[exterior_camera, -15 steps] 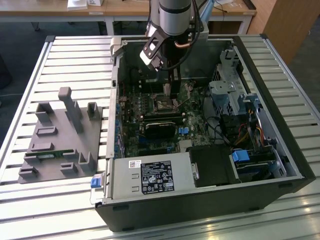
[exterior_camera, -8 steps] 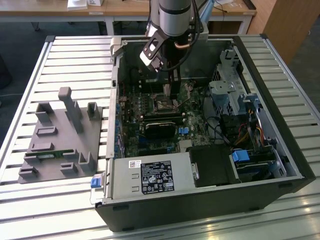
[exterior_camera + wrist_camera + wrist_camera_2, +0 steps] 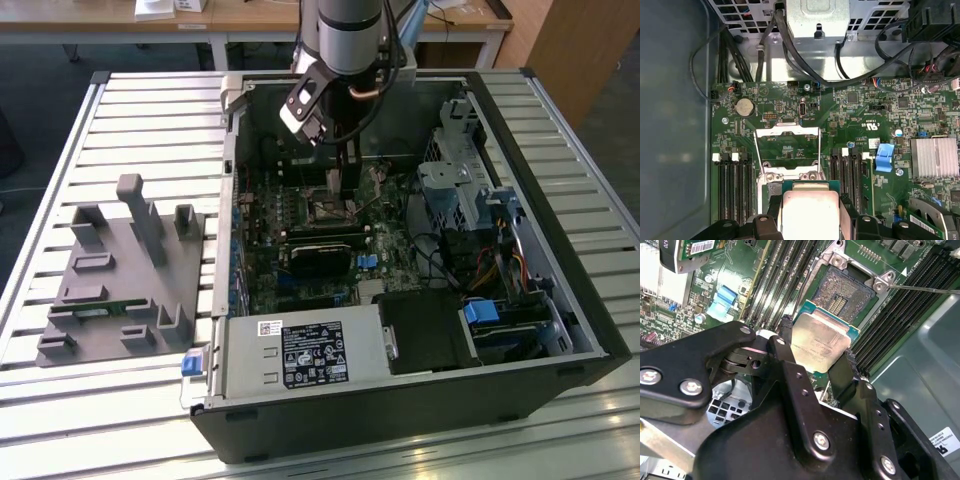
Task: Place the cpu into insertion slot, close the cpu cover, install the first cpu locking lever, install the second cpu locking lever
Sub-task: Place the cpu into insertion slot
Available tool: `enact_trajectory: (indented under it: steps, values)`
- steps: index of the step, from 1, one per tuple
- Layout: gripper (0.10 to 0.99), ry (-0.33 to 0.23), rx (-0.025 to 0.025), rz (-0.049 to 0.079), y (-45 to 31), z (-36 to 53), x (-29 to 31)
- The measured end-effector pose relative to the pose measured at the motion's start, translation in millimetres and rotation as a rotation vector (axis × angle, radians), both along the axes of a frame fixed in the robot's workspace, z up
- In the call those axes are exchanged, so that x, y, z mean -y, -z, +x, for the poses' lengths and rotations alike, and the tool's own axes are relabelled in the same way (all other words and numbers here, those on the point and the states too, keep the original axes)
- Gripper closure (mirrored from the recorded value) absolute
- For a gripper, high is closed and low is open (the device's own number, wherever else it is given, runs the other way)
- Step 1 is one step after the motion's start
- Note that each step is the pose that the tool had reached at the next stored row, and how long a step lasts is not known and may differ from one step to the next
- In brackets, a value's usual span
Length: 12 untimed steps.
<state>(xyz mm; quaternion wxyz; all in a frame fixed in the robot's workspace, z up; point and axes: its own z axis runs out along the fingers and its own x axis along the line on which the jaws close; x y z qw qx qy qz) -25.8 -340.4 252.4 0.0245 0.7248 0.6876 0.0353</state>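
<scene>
Black tool [image 3: 817,342] pinches flat dull-silver cpu [image 3: 822,335] (square) by insertion slot [image 3: 846,292].

I see my arm [image 3: 350,35] as a thick silver-grey tube. A white-and-black camera block [image 3: 305,100] is mounted at its wrist, with a thin black cable [image 3: 388,95] looping beside it. My gripper [image 3: 817,345] is matte black, with flat linked bars, rounded knuckles and two narrow fingers [image 3: 795,380]. Bright silver screws [image 3: 821,441] mark the pivots.
</scene>
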Motion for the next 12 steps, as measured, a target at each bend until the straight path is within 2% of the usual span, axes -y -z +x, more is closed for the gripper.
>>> enact_trajectory:
  steps: [12]
  values:
    - [0.549,0.0,-0.0003,-0.001,4.9,0.0,0.0]
